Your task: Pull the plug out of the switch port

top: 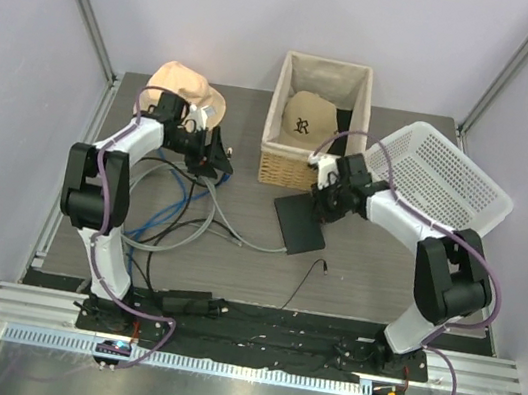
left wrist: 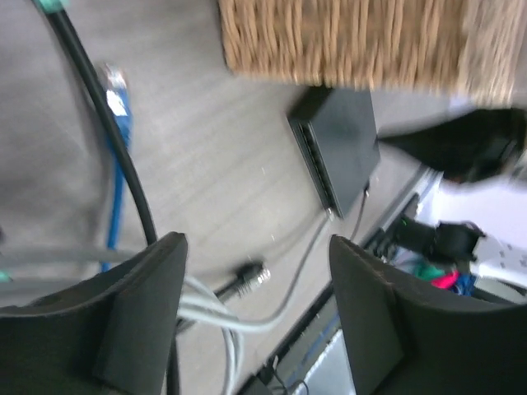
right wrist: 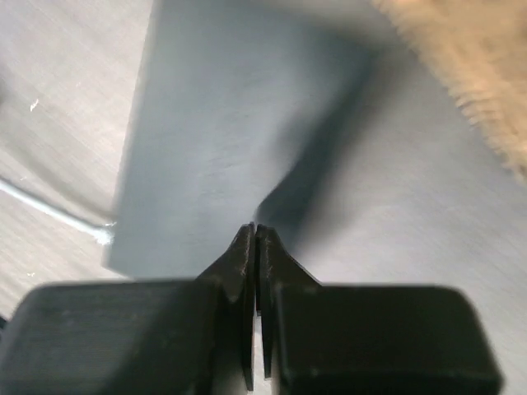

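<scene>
switch ports blurred | left tool released | right tool clenched, empty

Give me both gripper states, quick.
Left gripper: open, holding nothing.
Right gripper: shut, nothing held, tips over the switch.

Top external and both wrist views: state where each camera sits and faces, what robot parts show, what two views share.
Top external: above and behind the bases, looking down on the grey wood-grain table; both arms, left pincer, right pincer.
Left wrist: on the left arm, facing along the table to the flat black rectangular switch; open pincer, right arm beyond.
Right wrist: on the right arm, looking down onto the switch; shut pincer.
Shared: both wrist views show the switch and a thin grey cable.
</scene>
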Motion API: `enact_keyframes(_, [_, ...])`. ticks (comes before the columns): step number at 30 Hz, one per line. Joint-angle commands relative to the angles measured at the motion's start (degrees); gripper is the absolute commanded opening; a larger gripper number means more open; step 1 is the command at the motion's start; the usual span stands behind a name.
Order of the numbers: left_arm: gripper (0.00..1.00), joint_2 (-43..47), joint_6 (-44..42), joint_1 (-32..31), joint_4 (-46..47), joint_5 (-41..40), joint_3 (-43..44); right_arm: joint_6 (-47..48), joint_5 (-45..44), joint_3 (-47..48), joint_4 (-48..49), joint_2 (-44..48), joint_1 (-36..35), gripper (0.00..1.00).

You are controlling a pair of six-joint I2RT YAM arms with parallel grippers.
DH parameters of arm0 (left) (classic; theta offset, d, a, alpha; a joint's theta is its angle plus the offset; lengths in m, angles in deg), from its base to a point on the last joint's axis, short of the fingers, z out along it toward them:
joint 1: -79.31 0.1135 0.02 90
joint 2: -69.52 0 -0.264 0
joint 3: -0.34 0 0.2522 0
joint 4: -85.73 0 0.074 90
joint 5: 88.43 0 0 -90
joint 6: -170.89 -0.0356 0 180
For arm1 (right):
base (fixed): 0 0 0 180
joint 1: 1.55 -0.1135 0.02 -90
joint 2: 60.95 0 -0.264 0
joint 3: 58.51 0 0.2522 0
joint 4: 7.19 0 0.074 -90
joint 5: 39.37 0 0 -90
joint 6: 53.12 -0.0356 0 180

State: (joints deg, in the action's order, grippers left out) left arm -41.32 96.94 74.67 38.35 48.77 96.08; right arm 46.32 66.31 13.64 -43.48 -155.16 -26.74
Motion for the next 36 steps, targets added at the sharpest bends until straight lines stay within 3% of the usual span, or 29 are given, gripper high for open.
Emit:
enact_keyframes(1, [0.68, 6.5, -3.1, -1.0, 1.3, 4.4, -3.4, 1.4, -2.8, 12.2, 1.3, -2.5, 8.5, 0.01])
enact_keyframes(5, [0.67, 8.7, -6.0, -5.1, 1.1, 3.0, -5.0, 1.8, -3.1, 16.4, 1.5, -5.0, 12.5, 0.01])
enact_keyframes(9, [0.68, 10.4, -7.9, -9.1, 1.2, 1.3, -6.1, 0.9, 0.9, 14.2, 0.6, -3.3, 12.2, 0.01])
enact_keyframes(17, [0.71, 8.5, -11.1, -16.6, 2.2, 0.7, -9.3, -2.1, 5.1, -2.6, 0.6, 10.3, 5.0, 0.01])
enact_keyframes(24, [0.7, 2.8, -11.2, -20.1, 4.4, 1.8, -9.5, -8.4, 6.2, -12.8, 3.7, 15.9, 4.0, 0.01])
enact_keyframes(36, [0.68, -3.1, -8.7, -25.6, 10.2, 3.2, -10.4, -10.6, 7.0, -12.9, 4.0, 14.0, 3.9, 0.01])
